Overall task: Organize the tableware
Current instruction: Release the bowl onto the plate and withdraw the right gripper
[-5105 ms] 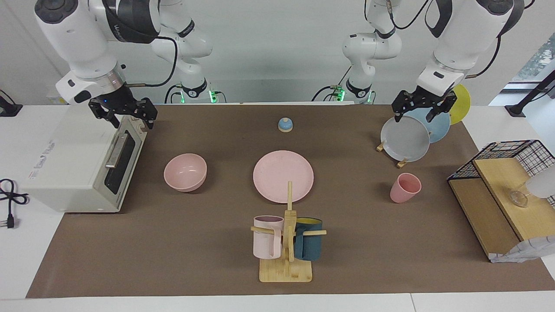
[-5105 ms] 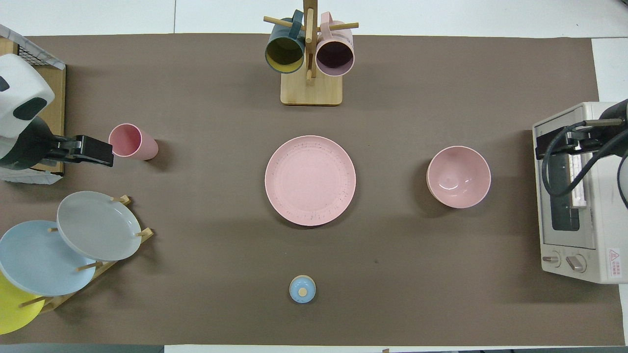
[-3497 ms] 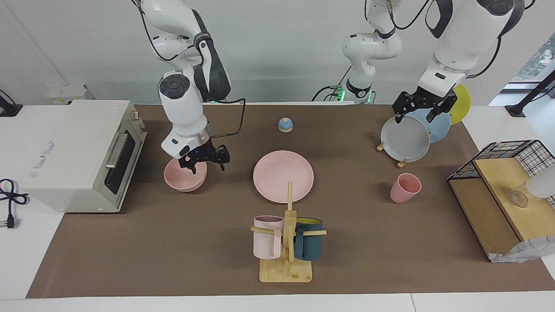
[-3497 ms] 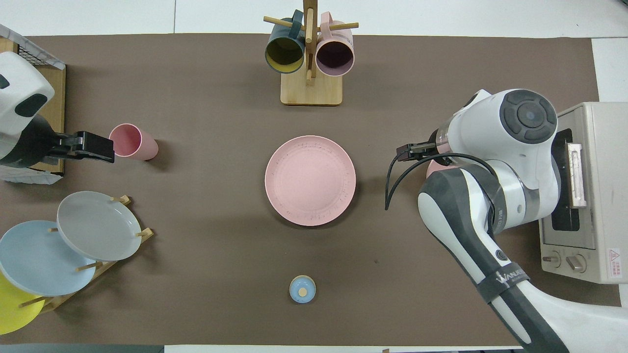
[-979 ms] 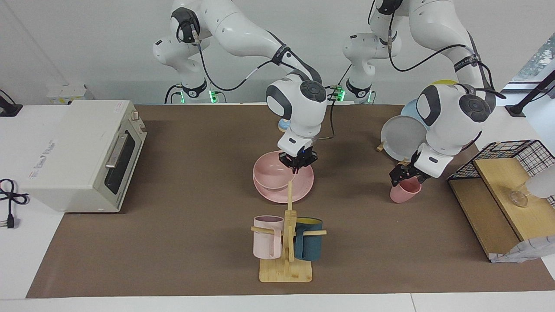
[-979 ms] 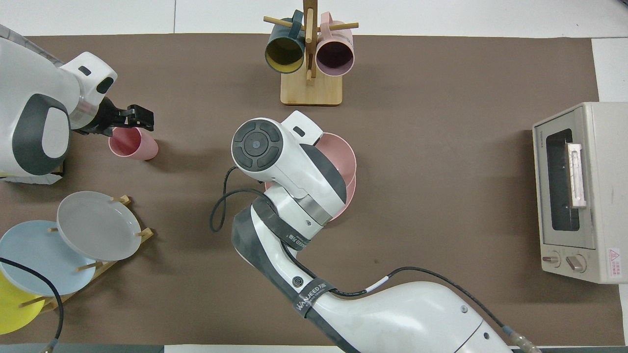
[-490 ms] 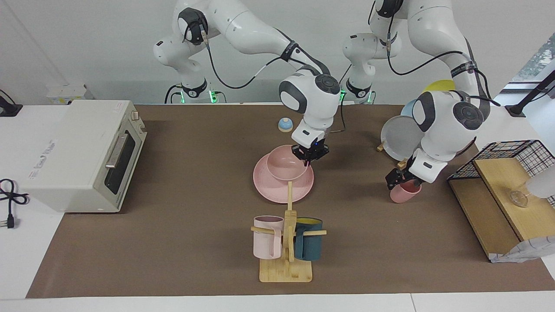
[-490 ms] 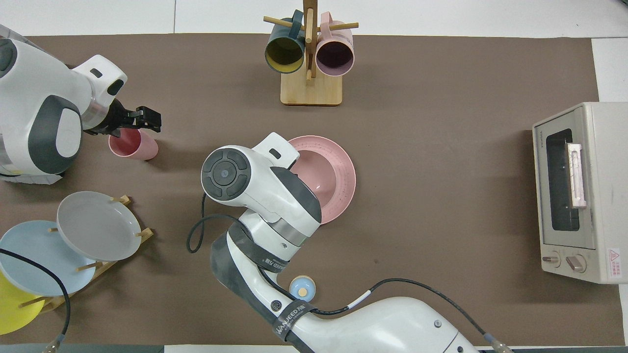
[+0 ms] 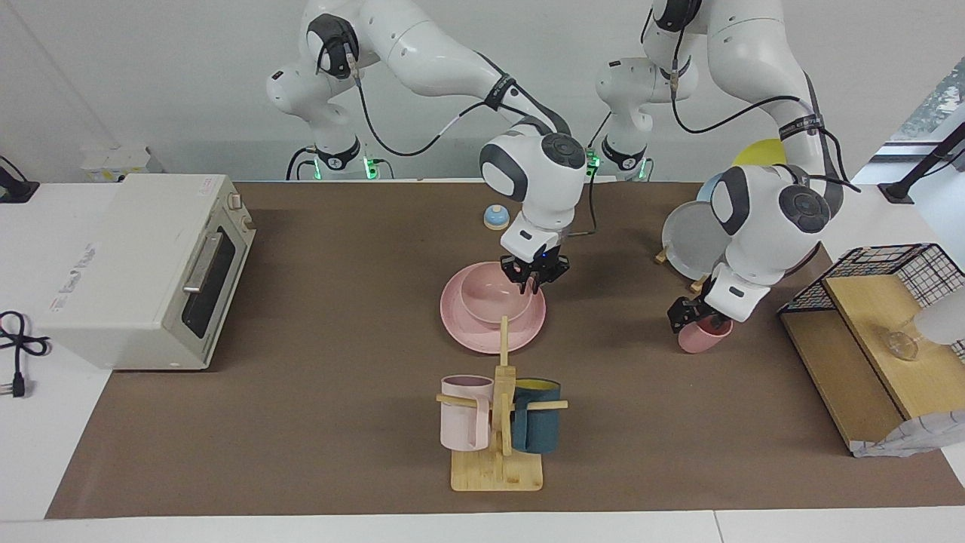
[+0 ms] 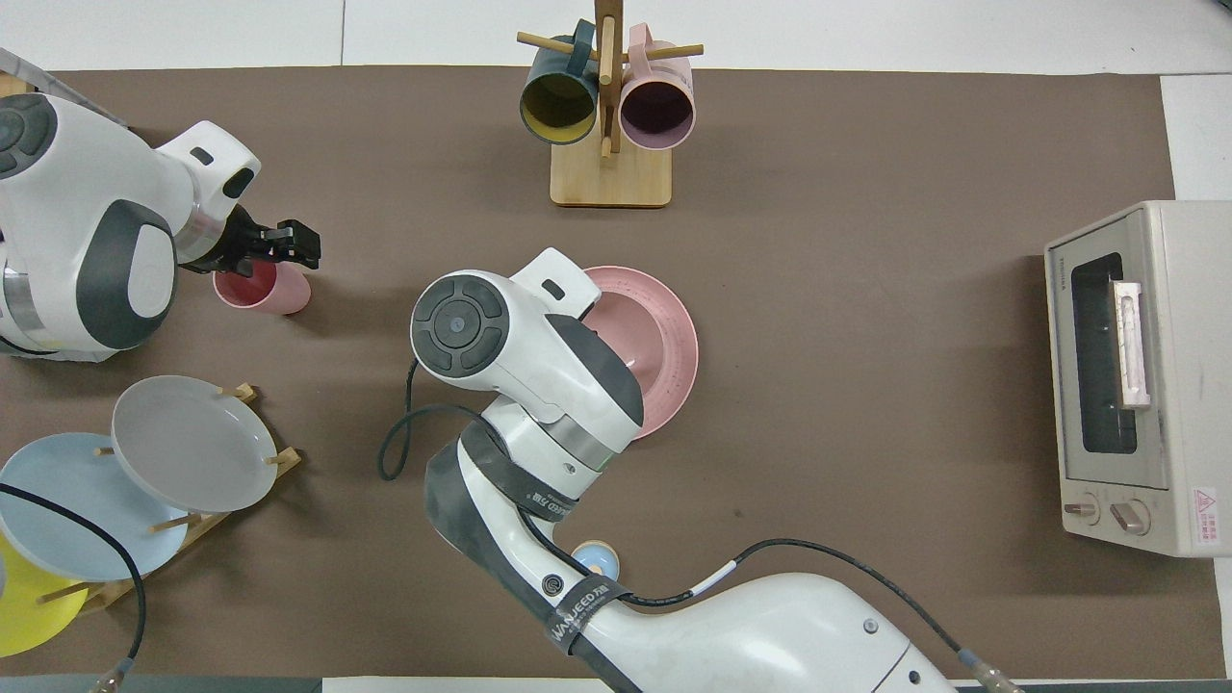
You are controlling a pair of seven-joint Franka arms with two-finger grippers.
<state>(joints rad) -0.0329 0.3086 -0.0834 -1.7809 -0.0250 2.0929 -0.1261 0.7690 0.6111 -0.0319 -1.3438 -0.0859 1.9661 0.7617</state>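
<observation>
Seating bowl (image 9: 494,299) centred on plate (image 9: 461,329), we open right gripper (image 9: 534,273) to release its 2 o'clock rim; left gripper (image 9: 698,314) at cup (image 9: 702,338), opening unclear.

I see a toaster oven (image 9: 143,271) at the right arm's end of the table, its door shut. A wooden mug tree (image 9: 499,422) stands at the edge farthest from the robots, with a pale pink mug (image 9: 462,412) and a teal mug (image 9: 537,424) hanging on its pegs. A small blue bell (image 9: 496,217) sits near the robots. At the left arm's end, a rack (image 10: 207,520) holds grey (image 10: 192,443), blue (image 10: 67,510) and yellow (image 10: 24,606) plates on edge, and a wire shelf (image 9: 882,317) stands on the white tabletop.
</observation>
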